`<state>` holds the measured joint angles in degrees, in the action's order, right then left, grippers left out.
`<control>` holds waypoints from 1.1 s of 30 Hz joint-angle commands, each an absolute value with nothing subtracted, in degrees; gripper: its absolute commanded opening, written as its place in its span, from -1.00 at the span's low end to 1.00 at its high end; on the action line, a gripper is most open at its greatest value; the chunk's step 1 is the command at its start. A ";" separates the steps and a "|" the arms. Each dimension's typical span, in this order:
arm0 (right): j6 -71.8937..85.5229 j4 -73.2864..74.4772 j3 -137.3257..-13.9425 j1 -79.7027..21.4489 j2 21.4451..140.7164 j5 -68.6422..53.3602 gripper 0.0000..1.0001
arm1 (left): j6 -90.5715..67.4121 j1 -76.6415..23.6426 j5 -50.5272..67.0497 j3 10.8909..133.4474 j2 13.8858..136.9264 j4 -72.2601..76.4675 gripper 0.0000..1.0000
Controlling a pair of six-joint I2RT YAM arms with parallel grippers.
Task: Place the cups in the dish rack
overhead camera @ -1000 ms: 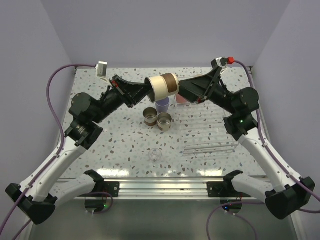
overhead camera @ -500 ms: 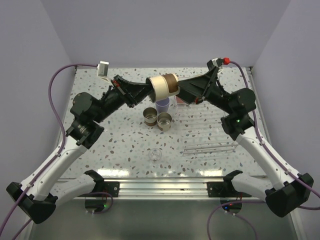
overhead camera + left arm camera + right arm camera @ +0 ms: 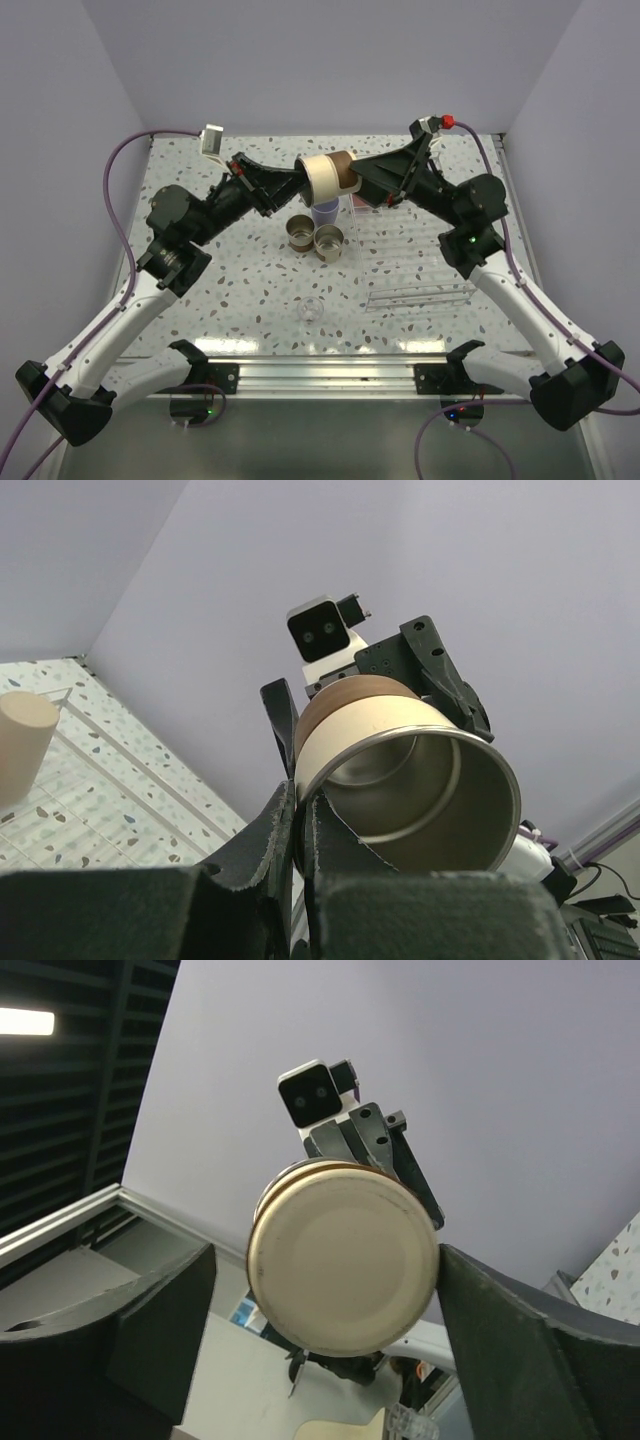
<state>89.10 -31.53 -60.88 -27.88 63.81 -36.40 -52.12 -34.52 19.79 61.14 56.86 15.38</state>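
— Any shift since a second ago?
— Yes: swung a little leftward at the right wrist, closer in on the base of the held beige cup [image 3: 322, 176]. Nudged slightly at the left wrist too. Nothing changed down on the table [image 3: 230, 290].
— Where exactly, that cup?
— Up in the air, lying on its side, mouth toward the left gripper [image 3: 297, 180], brown base toward the right gripper [image 3: 360, 180]. Directly over the lavender cup [image 3: 325, 212].
— Gripped how?
— Pinched at the rim by the left fingers [image 3: 285, 825], pressed together on the wall, one inside, one outside. Flanked at the base by the right fingers [image 3: 160, 1330], spread wide apart; contact there hard to tell.
— Count of cups?
— Three short ones with shiny insides: one held, plus two standing metal cups [image 3: 299, 234] [image 3: 330, 243] upright on the table, touching each other, just in front of the lavender. One lavender. One tan cup [image 3: 22, 745], seen only at the edge of the left wrist view; footing unclear.
— And the dish rack [image 3: 420, 265]?
— One, clear plastic, right of the standing cups, under the right arm.
— Anything else?
— One small clear object [image 3: 312, 309], nearer the arm bases, well apart from the cups.
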 commanded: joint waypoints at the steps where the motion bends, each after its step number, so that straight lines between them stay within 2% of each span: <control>1: 89.56 -34.81 -62.40 -28.39 64.25 -34.89 0.75 | -51.86 -34.63 20.65 60.91 56.51 17.32 -1.00; 4: 88.95 -34.89 -61.97 -28.65 64.16 -35.24 0.41 | -51.24 -34.72 20.39 60.91 56.51 15.82 -1.00; 5: 88.77 -34.89 -61.61 -28.65 63.90 -35.24 0.17 | -50.81 -34.80 20.30 61.00 56.51 15.39 -1.00; 7: 88.33 -34.19 -60.82 -28.74 63.63 -35.33 0.00 | -50.45 -34.72 19.87 61.00 56.60 13.98 -1.00; 8: 87.63 -33.06 -60.65 -28.74 63.20 -35.33 -0.21 | -50.10 -34.63 19.78 61.17 56.60 12.93 -1.00; 10: 86.23 -31.82 -60.21 -28.74 62.76 -35.42 -0.44 | -49.57 -34.72 19.69 61.17 56.86 12.31 -1.00; 11: 85.96 -31.03 -59.94 -28.74 62.49 -35.25 -0.64 | -49.40 -34.72 19.69 61.26 56.87 12.04 -0.74; 13: 84.91 -30.15 -59.68 -28.74 62.23 -35.24 -0.83 | -48.96 -34.72 19.43 61.35 56.78 10.99 -0.39; 14: 84.47 -28.67 -59.76 -28.74 62.14 -34.98 -0.92 | -48.69 -34.80 19.16 61.61 56.86 9.86 0.06; 15: 83.94 -27.87 -59.77 -28.65 61.88 -34.72 -1.00 | -48.52 -34.72 18.90 61.70 56.60 9.23 0.27; 16: 83.33 -27.17 -59.77 -28.65 61.79 -34.46 -1.00 | -48.17 -34.72 18.37 61.70 56.60 8.62 0.43; 17: 83.15 -26.72 -59.59 -28.74 61.79 -34.37 -1.00 | -47.99 -34.63 18.02 61.61 56.43 7.92 0.71; 19: 82.36 -26.28 -59.50 -28.65 61.70 -34.02 -1.00 | -47.20 -34.63 16.71 61.61 55.99 5.72 0.99; 22: 78.43 -22.43 -61.16 -27.87 61.35 -33.93 -1.00 | -45.62 -34.63 14.25 61.87 54.93 2.30 1.00; 27: 65.15 -1.35 -68.97 -23.92 61.61 -33.05 -1.00 | -41.49 -34.63 8.10 63.89 53.44 -10.61 1.00; 33: 47.51 18.70 -76.27 -14.86 62.66 -29.10 -1.00 | -36.75 -34.54 -6.57 67.59 52.47 -26.45 1.00</control>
